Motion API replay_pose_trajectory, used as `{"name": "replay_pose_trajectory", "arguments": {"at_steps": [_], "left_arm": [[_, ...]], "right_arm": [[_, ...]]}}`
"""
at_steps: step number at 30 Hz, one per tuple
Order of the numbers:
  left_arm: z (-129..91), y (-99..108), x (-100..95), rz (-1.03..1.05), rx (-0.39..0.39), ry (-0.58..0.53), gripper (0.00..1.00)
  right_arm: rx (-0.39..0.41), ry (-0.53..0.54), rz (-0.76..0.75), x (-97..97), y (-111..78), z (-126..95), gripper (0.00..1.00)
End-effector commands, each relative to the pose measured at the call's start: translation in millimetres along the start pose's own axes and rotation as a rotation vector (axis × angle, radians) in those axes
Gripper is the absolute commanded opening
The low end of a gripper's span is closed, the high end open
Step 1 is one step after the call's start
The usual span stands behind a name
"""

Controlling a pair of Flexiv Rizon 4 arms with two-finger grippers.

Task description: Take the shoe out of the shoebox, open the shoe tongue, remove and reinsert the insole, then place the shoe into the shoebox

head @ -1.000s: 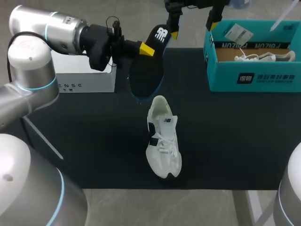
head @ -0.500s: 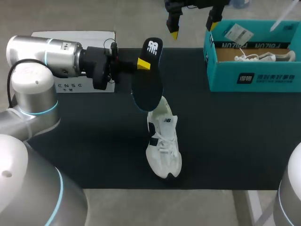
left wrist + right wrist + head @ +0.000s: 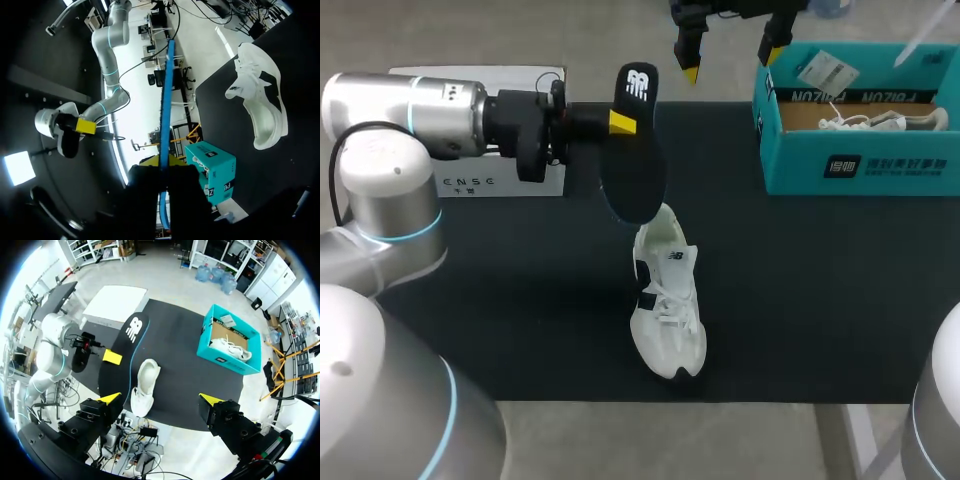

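My left gripper [image 3: 617, 122] is shut on a black insole [image 3: 635, 165] and holds it on edge above the mat, its lower end over the heel of the white shoe [image 3: 666, 300]. In the left wrist view the insole [image 3: 165, 100] runs edge-on out from between the fingers of the left gripper [image 3: 164, 170], with the shoe [image 3: 260, 105] beyond and to one side. My right gripper [image 3: 732, 58] hangs open high over the table's far edge. In the right wrist view the right gripper [image 3: 161, 400] is open and empty, far above the insole [image 3: 126, 345] and the shoe [image 3: 145, 385].
A teal shoebox [image 3: 860, 165] stands at the far right with a second white shoe [image 3: 880, 122] in it. A white box lid [image 3: 490, 180] lies at the far left under my left arm. The shoe lies on a black mat [image 3: 800, 290].
My left arm has turned the insole more upright and brought its lower end right, over the shoe's heel. The right arm and the shoe have not moved.
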State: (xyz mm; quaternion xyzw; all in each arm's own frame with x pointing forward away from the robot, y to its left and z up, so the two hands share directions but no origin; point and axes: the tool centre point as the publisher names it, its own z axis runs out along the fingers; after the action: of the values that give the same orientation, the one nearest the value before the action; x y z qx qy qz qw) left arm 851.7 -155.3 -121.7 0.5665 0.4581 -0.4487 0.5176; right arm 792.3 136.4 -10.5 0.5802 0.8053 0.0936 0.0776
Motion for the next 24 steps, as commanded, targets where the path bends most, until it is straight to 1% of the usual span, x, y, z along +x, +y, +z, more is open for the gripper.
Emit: {"name": "replay_pose_trajectory", "arguments": {"at_steps": [1,10,11,14,17,19,23,24], "left_arm": [[1.1,2.5,0.0,0.001,0.004,0.001,0.00],[1.1,2.5,0.0,0.001,0.004,0.001,0.00],[1.1,2.5,0.0,0.001,0.004,0.001,0.00],[1.1,2.5,0.0,0.001,0.004,0.001,0.00],[1.1,2.5,0.0,0.001,0.004,0.001,0.00],[1.1,2.5,0.0,0.001,0.004,0.001,0.00],[1.1,2.5,0.0,0.001,0.004,0.001,0.00],[1.1,2.5,0.0,0.001,0.004,0.001,0.00]], "right_arm": [[0.001,0.000,0.001,-0.3,0.6,0.5,1.00],[0.001,0.000,0.001,-0.3,0.6,0.5,1.00],[-0.019,0.060,-0.003,-5.5,-0.3,3.1,1.00],[-0.130,0.241,0.041,-16.6,-6.5,6.8,1.00],[-0.253,0.450,0.124,-25.7,-18.6,12.4,1.00],[-0.314,0.556,0.160,-27.8,-26.2,17.2,1.00],[-0.350,0.695,0.193,-24.1,-33.9,28.7,1.00],[-0.354,0.712,0.199,-23.2,-34.6,30.2,1.00]]}}
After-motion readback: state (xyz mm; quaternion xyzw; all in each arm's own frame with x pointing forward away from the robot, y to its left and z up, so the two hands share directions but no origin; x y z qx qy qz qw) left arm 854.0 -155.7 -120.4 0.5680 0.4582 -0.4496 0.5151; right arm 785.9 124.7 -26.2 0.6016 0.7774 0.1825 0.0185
